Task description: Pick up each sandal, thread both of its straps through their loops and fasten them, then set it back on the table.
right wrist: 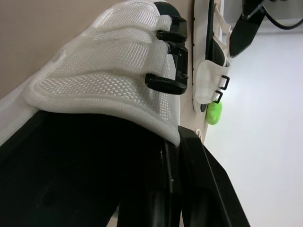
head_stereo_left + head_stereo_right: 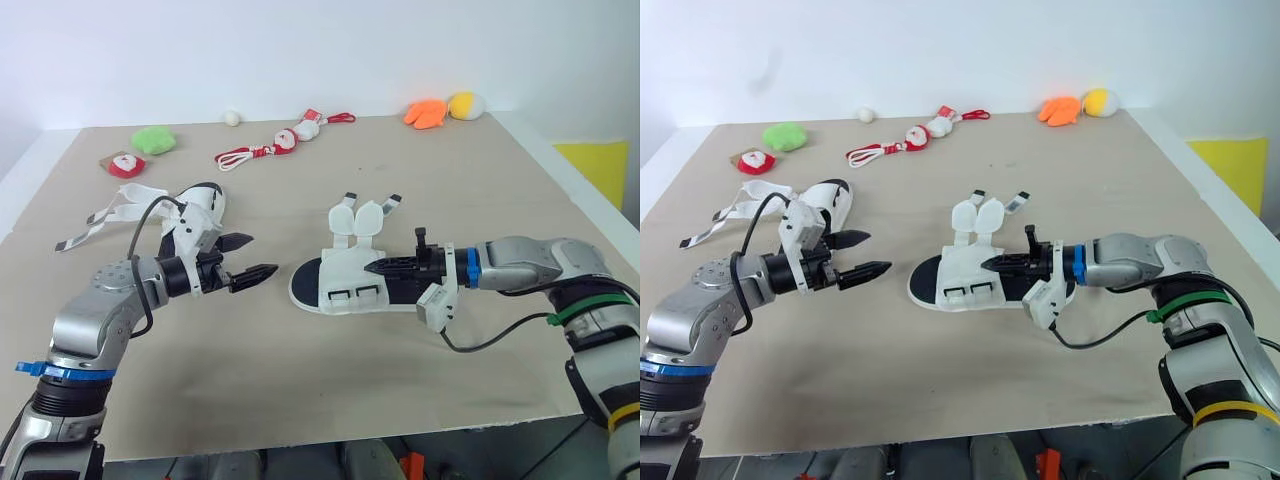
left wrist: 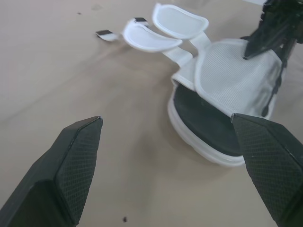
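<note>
Black-fingered left gripper point(image 2: 262, 255) points, spread wide, at the sandal point(image 2: 340, 275); right gripper point(image 2: 371, 267), pinched together, touches its mesh.

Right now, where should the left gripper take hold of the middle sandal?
Grip the sandal by the white sole rim at its leftward end, coming from the robot's left: that end faces the open left gripper, clear of the splayed straps and right gripper.
</note>
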